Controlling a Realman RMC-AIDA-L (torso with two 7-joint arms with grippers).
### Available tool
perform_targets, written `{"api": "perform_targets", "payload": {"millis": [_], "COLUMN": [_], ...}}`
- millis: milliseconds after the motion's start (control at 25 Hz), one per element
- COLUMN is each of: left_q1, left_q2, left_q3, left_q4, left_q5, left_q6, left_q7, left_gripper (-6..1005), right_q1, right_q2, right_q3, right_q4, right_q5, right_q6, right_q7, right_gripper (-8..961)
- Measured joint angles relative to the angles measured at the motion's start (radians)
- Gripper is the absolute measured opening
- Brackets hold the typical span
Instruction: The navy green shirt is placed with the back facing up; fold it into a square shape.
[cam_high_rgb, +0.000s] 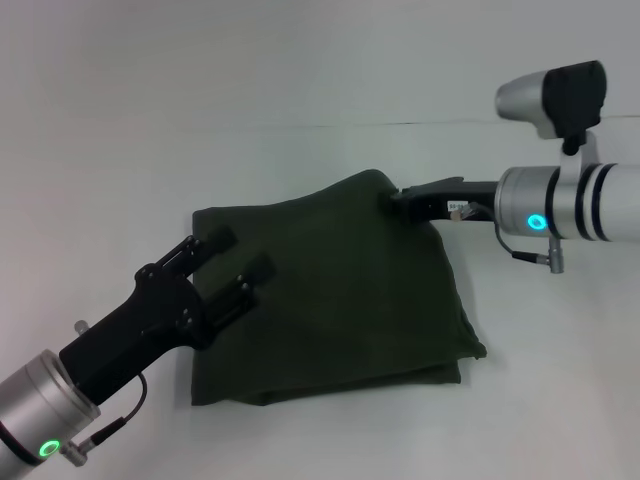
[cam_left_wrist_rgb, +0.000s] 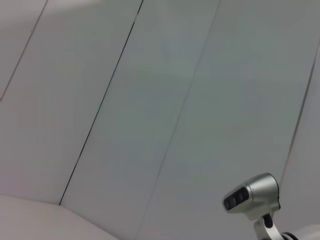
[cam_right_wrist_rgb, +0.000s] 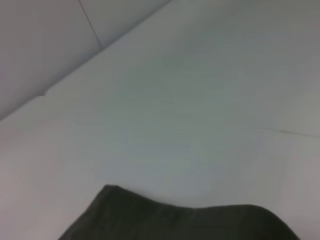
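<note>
White table surface (cam_high_rgb: 320, 80), matte, evenly lit, soft shadows only. Thin dark seam (cam_high_rgb: 300, 126) crosses it at the far side. Behind: pale grey wall panels (cam_left_wrist_rgb: 165, 100), flat, divided by narrow dark joint lines (cam_left_wrist_rgb: 100, 107).

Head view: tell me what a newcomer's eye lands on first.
The dark olive-green shirt of soft matte fabric lies folded into a rough square in the middle of the white table. The black left gripper hovers open over the shirt's left edge, while the black right gripper is at the raised far right corner.
</note>
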Motion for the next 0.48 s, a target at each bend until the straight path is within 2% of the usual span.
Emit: {"api": "perform_targets", "payload": {"millis": [240, 480], "left_q1": [0.002, 0.004], "left_q2": [-0.002, -0.002], "left_q3": [-0.002, -0.003], "left_q4": [-0.003, -0.003], "left_q5": [-0.002, -0.002], "left_q6": [-0.002, -0.01], "left_q7": [0.0, 0.0], "left_gripper": [723, 723], "right_q1": [0.024, 0.055], "right_q2": [0.008, 0.018], "right_q3": [-0.079, -0.16], "right_q4": [0.052, 0.097], "right_q5": [0.002, 0.005], "right_q6": [0.116, 0.224], "right_q7": [-0.001, -0.002], "right_gripper": [-1, -1]}}
